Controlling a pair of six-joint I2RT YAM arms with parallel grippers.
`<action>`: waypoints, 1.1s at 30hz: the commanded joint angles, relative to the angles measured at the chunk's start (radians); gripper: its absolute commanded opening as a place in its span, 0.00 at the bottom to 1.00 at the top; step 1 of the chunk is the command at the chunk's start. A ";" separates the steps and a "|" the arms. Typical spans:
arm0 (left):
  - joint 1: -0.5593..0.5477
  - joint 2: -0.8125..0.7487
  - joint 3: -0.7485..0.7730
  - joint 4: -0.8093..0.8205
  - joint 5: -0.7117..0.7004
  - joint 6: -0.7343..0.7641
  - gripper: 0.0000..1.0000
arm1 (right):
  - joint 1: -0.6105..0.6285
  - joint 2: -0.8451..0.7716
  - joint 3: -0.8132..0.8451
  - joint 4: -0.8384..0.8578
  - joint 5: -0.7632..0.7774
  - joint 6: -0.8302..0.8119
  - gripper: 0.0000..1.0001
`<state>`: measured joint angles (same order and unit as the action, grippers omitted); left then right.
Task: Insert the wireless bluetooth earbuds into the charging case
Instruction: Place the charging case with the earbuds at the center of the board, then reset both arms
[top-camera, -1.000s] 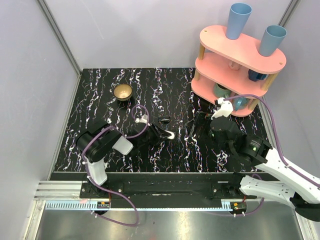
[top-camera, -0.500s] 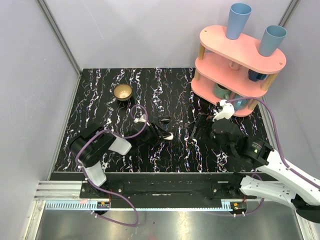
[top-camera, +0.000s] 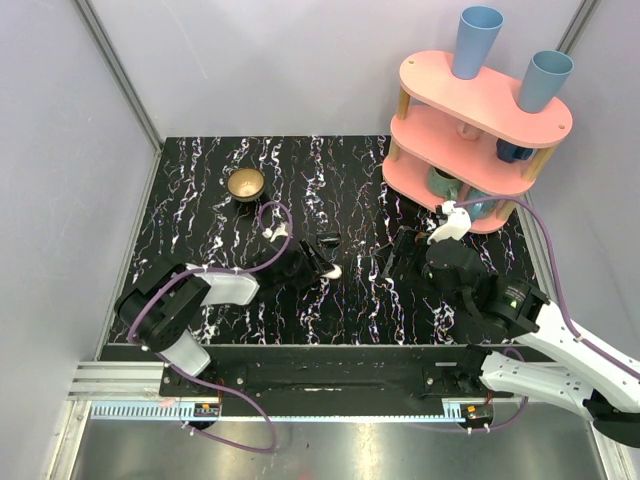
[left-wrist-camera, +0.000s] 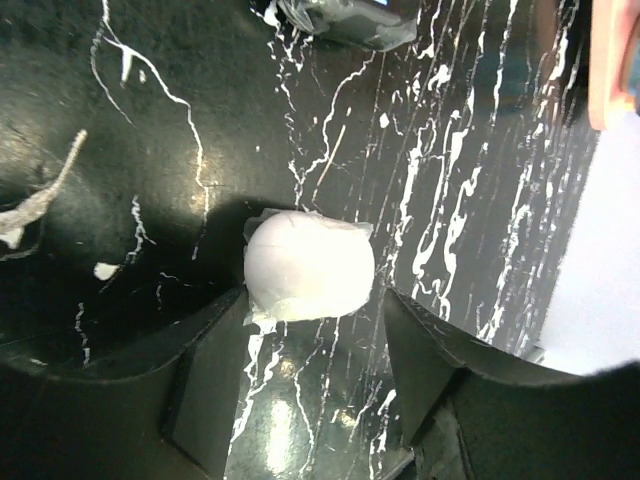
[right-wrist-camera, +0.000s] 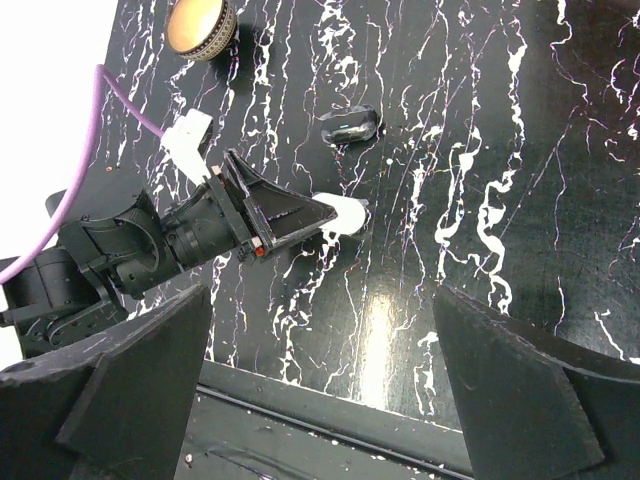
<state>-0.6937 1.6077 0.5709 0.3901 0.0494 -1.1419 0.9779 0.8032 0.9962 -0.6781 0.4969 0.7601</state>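
Charging case (left-wrist-camera: 308, 265) lying on the table (top-camera: 350, 180) near the middle, lid seemingly down, between the spread fingers of the left tool (top-camera: 320, 268); loose by the look of it, not pinched. No earbuds to be made out. Judged best: centre the case between both fingers before any squeeze, stay low and level, avoid nudging it round. Left arm laid low, reaching right along the table; right arm raised at the right, right tool (right-wrist-camera: 322, 300) spread wide, empty, looking down on the case
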 joint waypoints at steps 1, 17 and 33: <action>-0.003 -0.026 0.040 -0.178 -0.085 0.085 0.60 | 0.005 -0.015 -0.002 0.020 0.049 0.018 1.00; -0.007 -0.143 -0.028 -0.285 -0.167 0.194 0.60 | 0.005 -0.004 -0.010 0.026 0.058 0.016 1.00; -0.004 -0.943 -0.022 -0.654 -0.584 0.492 0.85 | -0.178 0.137 0.004 0.005 0.037 -0.122 1.00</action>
<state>-0.7006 0.7673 0.4919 -0.1638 -0.3985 -0.7303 0.8932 0.8875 0.9863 -0.6788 0.5339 0.7170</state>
